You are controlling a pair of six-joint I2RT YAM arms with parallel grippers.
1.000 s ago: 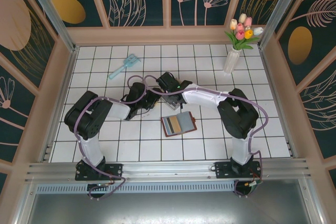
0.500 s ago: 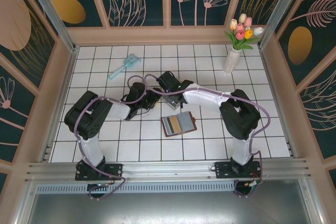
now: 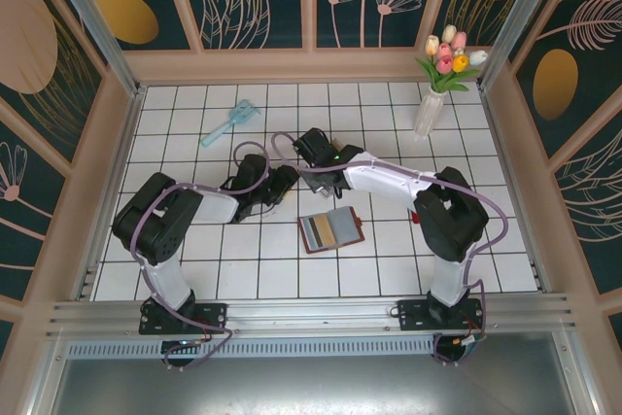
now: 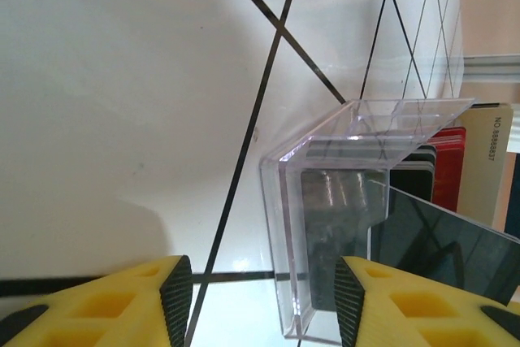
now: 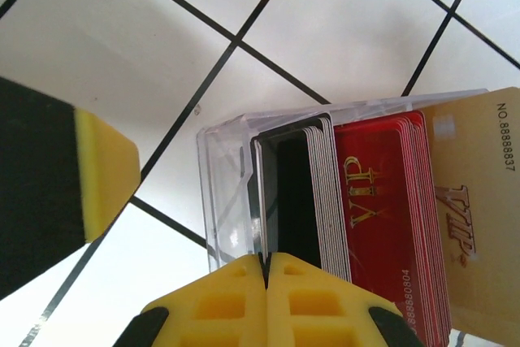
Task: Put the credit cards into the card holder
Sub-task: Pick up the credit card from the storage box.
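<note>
The right claw was pinched shut on the edge of a thin black plastic card, which stood with red plastic cards and a tan card in a clear plastic box-like tray. The left claw stood apart astride the tray's corner. The open brown leather card holder lay nearby on white tiles. A second earlier the right claw was open. From above, the tray was hidden under the claws.
</note>
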